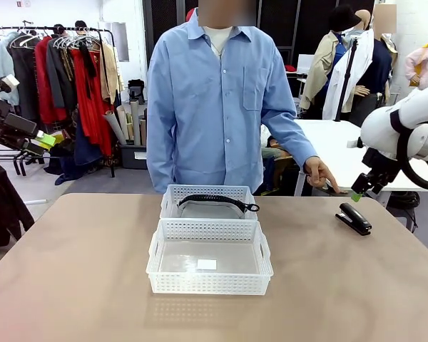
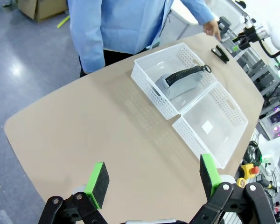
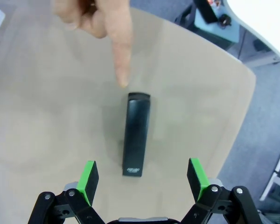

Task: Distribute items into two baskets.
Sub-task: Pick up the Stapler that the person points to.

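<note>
Black stapler (image 3: 136,134) flat on table (image 3: 46,130), fingertip of hand (image 3: 102,28) just beyond it, tool (image 3: 142,179) spread wide above

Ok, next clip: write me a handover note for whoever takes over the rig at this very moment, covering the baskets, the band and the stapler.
Pincers: the left pincer is open and empty, raised at the table's left side. The right pincer is open and empty, hovering above the stapler.
Things: the stapler lies on the table at the right, outside both baskets; the person's hand points a finger at it.
Done: the band lies in the far basket.
Left: the stapler, probably for the near basket, which holds a small label but no item.
</note>
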Available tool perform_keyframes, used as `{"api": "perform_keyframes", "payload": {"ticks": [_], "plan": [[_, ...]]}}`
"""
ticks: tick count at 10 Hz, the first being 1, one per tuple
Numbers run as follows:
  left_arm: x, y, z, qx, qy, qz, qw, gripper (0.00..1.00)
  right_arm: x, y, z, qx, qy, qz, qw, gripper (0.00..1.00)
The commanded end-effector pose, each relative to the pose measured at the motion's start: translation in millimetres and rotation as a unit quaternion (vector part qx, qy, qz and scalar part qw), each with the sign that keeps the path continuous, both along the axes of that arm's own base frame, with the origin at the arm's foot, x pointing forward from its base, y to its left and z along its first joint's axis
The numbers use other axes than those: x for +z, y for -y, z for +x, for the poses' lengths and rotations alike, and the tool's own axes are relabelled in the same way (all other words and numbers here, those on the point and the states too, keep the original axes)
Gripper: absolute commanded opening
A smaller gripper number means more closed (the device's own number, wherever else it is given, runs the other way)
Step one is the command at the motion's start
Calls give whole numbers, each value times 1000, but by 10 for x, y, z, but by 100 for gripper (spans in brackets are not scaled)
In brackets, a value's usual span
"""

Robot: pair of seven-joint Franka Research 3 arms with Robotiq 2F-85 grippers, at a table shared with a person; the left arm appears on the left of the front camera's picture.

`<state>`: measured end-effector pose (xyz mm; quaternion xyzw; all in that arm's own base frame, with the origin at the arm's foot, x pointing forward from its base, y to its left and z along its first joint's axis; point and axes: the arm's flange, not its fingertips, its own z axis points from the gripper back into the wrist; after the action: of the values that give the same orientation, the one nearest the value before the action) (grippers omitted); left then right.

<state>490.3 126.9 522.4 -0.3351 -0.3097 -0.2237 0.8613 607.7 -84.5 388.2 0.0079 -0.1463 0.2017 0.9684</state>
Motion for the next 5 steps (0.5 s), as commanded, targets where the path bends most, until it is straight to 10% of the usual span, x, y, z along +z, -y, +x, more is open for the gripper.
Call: {"api": "perform_keyframes", "payload": {"ticks": [1,5], "plan": [[-1,-6,-17,-3,-1,6,1000,100,-73,54,150,10,29,0,1000,100],[-1,-6,-17,-3,-1,6,1000,100,-313,65,264,22,5,20,1000,100]]}}
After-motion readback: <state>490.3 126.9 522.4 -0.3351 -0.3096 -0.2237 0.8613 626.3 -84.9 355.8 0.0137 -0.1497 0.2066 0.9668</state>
